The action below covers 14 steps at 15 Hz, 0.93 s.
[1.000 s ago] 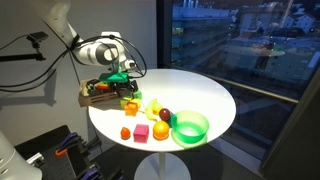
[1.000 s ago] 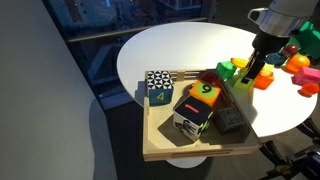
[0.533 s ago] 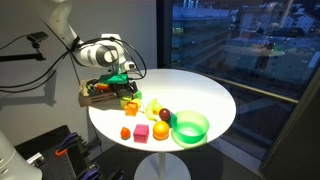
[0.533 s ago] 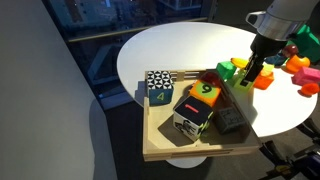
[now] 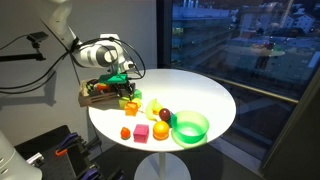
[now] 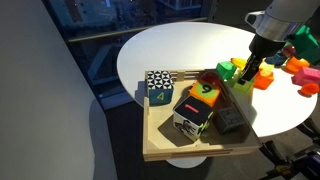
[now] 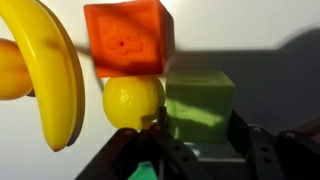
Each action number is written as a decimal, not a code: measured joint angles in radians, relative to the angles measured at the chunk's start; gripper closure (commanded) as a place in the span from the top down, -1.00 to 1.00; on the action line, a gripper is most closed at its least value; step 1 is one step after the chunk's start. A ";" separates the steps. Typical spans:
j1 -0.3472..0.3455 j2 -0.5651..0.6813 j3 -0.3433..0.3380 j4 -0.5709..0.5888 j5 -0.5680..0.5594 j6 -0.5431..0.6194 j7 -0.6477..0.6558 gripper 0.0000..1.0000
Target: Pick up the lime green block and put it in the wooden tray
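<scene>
The lime green block (image 7: pixel 200 95) fills the lower middle of the wrist view, resting on the white table. My gripper (image 7: pixel 200 120) is shut on it, with one dark finger pressed against each side. An orange-red block (image 7: pixel 125 40) and a lemon (image 7: pixel 130 100) lie just beyond it. In both exterior views the gripper (image 5: pixel 127 92) (image 6: pixel 255 72) is down at the table beside the wooden tray (image 5: pixel 88 97) (image 6: pixel 190 150), and the fingers hide only part of the block. The tray holds several patterned cubes (image 6: pixel 158 87).
A banana toy (image 7: pixel 55 70) lies left of the lemon. Toward the table's front are a round green bowl (image 5: pixel 190 127), a pink block (image 5: pixel 142 132), an orange (image 5: pixel 161 129) and a small red piece (image 5: pixel 125 132). The round white table (image 5: pixel 200 90) stands by a dark window.
The arm stays in the same spot over the block. The fingers have drawn in against the block's sides.
</scene>
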 measured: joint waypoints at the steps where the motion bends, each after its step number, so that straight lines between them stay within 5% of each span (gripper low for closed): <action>1: 0.000 0.000 -0.001 0.001 0.000 0.000 0.014 -0.38; 14: 0.009 -0.095 0.018 0.056 0.078 -0.123 0.116 -0.41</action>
